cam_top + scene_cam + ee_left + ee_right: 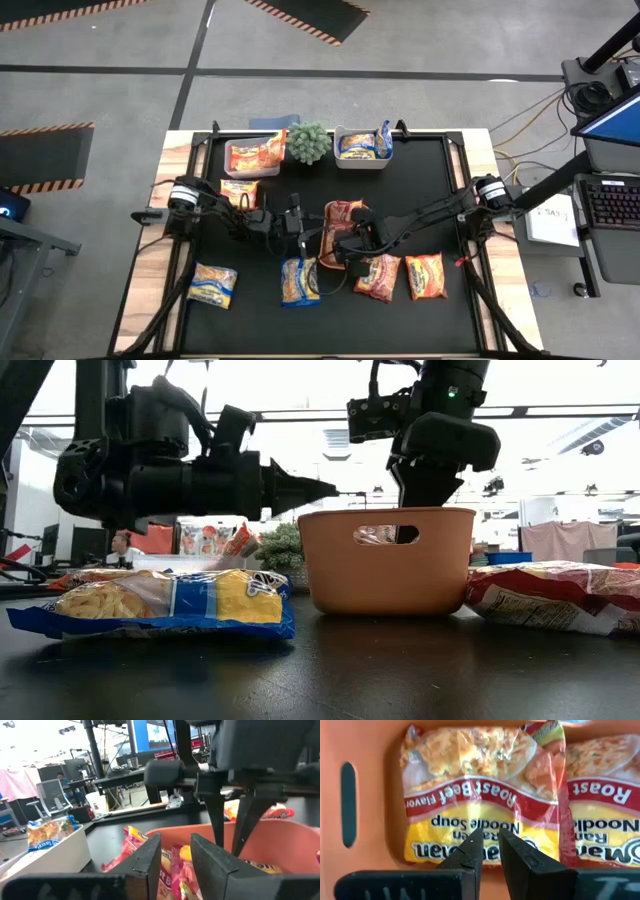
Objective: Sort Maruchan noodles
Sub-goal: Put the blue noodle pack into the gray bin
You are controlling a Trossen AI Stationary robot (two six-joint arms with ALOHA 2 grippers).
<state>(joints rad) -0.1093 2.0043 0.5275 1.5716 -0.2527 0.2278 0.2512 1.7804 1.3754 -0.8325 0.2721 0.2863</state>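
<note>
The right tool [340, 252] hangs over the orange plastic tray [330, 570] in the middle of the black surface [440, 200]. In the right wrist view its fingers [472, 850] stand a little apart and hold nothing; they point down at two red-and-yellow Roast Beef noodle packets [475, 795] that lie flat side by side in the tray. The high view does not show these labels.

The left tool [296, 222] is just beside the tray. In its wrist view the fingers [150, 857] are slightly open and empty, and the right tool's fingers [220, 820] are above the tray.

The high view shows the other packets: a yellow-and-blue noodle packet [213, 285] near the left front, another one [299, 281] in front of the tray, two orange-red packets [425, 275] to the right, and two bins at the back, the left bin [252, 155] and the right bin [362, 145], each with packets inside. Between the bins stands a small green plant [308, 142].
</note>
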